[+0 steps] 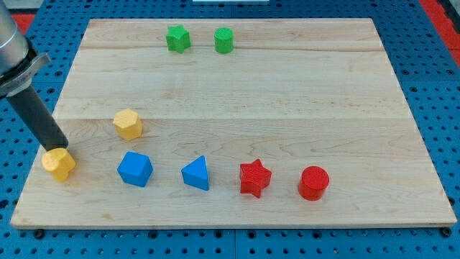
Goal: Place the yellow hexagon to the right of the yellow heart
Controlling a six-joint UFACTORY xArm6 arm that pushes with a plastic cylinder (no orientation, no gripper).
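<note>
Near the wooden board's lower-left corner in the camera view, my tip comes down at the top edge of the yellow heart, touching it or just short of it; the rod has no jaws, so it grips nothing and can only shove. Taking that heart as the landmark, the yellow hexagon sits up and to the view's right of it, a short way apart. Farther right of the heart, along the bottom, run a blue cube-like block, a blue triangle, a red star and a red cylinder; far above and right of it stand a green star-like block and a green cylinder. I judge the hexagon to be small, light and rigid, likely to slide freely on the smooth wood and to spin if struck off-centre. The best contact looks like the middle of its upper flat side, pushing it down the view until it is level with the heart, short of the blue cube-like block.
</note>
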